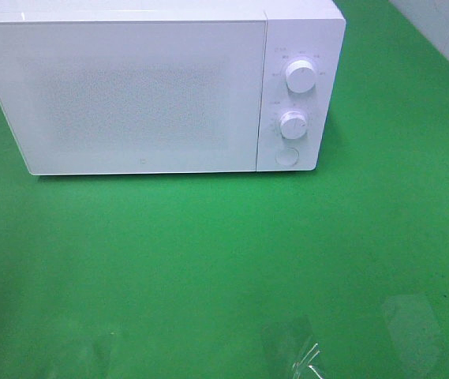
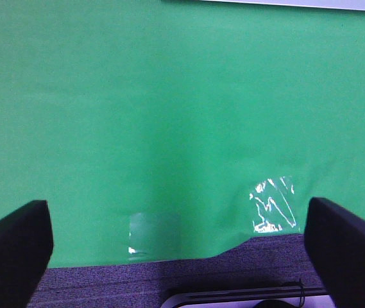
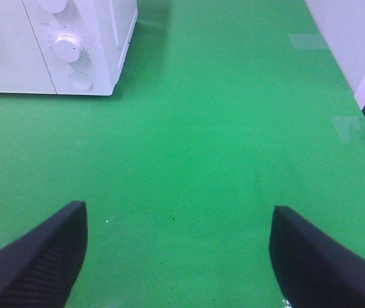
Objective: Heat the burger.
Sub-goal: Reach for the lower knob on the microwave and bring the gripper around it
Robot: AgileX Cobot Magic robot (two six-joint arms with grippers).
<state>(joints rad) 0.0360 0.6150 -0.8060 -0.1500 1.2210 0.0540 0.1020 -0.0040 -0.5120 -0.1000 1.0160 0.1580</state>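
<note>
A white microwave (image 1: 141,95) stands at the far side of the desk (image 1: 224,260), which is covered in a bright green sheet. Its door is shut and frosted, so nothing inside can be made out. On the panel to the right of the door sit an upper dial (image 1: 300,76), a lower dial (image 1: 293,124) and, beneath them, a round button (image 1: 286,157).

The burger shows in none of the views. I cannot say where it is.

The left hand (image 2: 177,231) hangs over the near edge of the desk with its two black fingers (image 2: 15,247) spread wide and nothing between them. Below it the green sheet ends in a slightly uneven edge, fixed down with a shiny strip of clear tape (image 2: 273,205) and a duller patch (image 2: 153,234). Beyond the edge lies purple-grey carpet (image 2: 105,285).

The right hand (image 3: 179,244) is likewise spread wide (empty too), held over bare green, well apart from the microwave's dial corner. A pale wall (image 3: 355,38) runs along the desk's right side.

From the high camera neither arm is in sight — only more tape patches (image 1: 291,347) near the front edge.
</note>
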